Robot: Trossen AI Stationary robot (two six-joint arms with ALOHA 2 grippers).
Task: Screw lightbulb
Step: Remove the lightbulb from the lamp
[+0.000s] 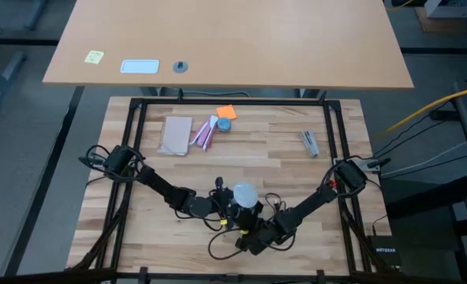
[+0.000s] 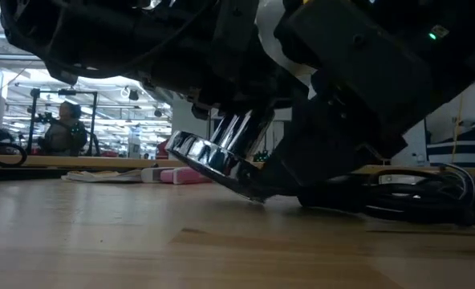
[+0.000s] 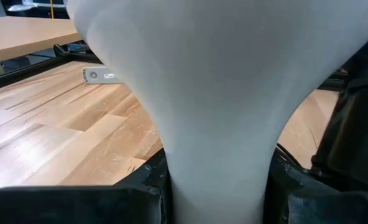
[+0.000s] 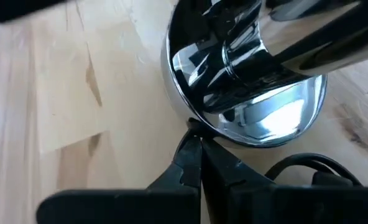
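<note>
Here, left to right across the table point(image 1: 139, 229): the left arm reaches inward from the left edge, and the left gripper point(image 1: 232, 207) is clenched on the neck of the bulb point(image 1: 244, 193), whose frosted globe shows near the middle of the table's near half. In the left wrist view the bulb point(image 3: 221, 93) fills the frame, its narrow neck pinched between the dark fingers point(image 3: 72, 202). Just beside it, the right gripper point(image 1: 253, 237) comes in from the right edge, its fingers point(image 4: 190, 162) closed together at the rim of the silvery socket point(image 4: 246, 81). In the low view the socket point(image 2: 213, 156) sits tilted, its lower rim touching the wood. A dark cord point(image 1: 218, 248) loops near the grippers.
</note>
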